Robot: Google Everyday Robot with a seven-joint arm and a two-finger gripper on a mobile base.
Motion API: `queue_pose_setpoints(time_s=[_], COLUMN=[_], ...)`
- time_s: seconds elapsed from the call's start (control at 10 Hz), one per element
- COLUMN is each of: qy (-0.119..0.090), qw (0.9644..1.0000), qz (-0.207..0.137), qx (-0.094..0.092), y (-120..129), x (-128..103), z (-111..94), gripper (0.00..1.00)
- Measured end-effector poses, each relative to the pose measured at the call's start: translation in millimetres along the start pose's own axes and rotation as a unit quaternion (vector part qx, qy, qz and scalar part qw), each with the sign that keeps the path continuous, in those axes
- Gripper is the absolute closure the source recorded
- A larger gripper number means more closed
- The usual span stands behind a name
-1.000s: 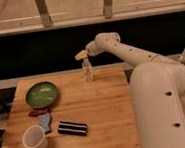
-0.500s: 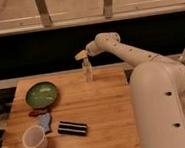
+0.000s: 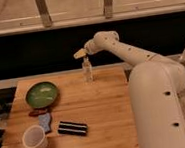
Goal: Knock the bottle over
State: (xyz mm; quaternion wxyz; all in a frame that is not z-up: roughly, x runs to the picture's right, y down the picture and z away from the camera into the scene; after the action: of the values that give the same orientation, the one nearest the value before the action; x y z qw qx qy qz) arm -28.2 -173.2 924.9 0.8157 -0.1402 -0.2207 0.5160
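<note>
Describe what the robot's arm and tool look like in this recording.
The arm has a smooth, rounded cream-white casing, thick at the body and slimmer toward the end, with small dark dots in rows along it. No loose cables or printed markings show. The tool is small and pale tan; it sits just above the bottle near the far edge of the table.

— Has anything moved since a second ago?
— Only my arm, slightly. My fingers hang slightly higher than before, over the far edge of the counter, just above and beside the top of the bottle.
— And the bottle itself?
— No shift, no tilt. It stands upright on the same spot; whether I touch it, I cannot tell.
</note>
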Motion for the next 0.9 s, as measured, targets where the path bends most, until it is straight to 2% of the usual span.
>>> queue_pose_setpoints(time_s=[0.2, 0.4, 0.5, 0.6, 0.9], qy=[0.001, 0.008, 0.008, 0.007, 0.004], qw=[1.0, 0.9998, 0.9996, 0.9992, 0.9989], qz=[-0.002, 0.0, 0.005, 0.013, 0.016], qx=[0.003, 0.019, 0.028, 0.039, 0.044], y=[-2.8, -11.5, -16.9, -25.5, -28.0], x=[-0.5, -2.9, -2.7, -0.5, -1.9], z=[-1.1, -0.2, -3.6, -9.1, -10.3], gripper=[0.2, 0.21, 0.27, 0.41, 0.67])
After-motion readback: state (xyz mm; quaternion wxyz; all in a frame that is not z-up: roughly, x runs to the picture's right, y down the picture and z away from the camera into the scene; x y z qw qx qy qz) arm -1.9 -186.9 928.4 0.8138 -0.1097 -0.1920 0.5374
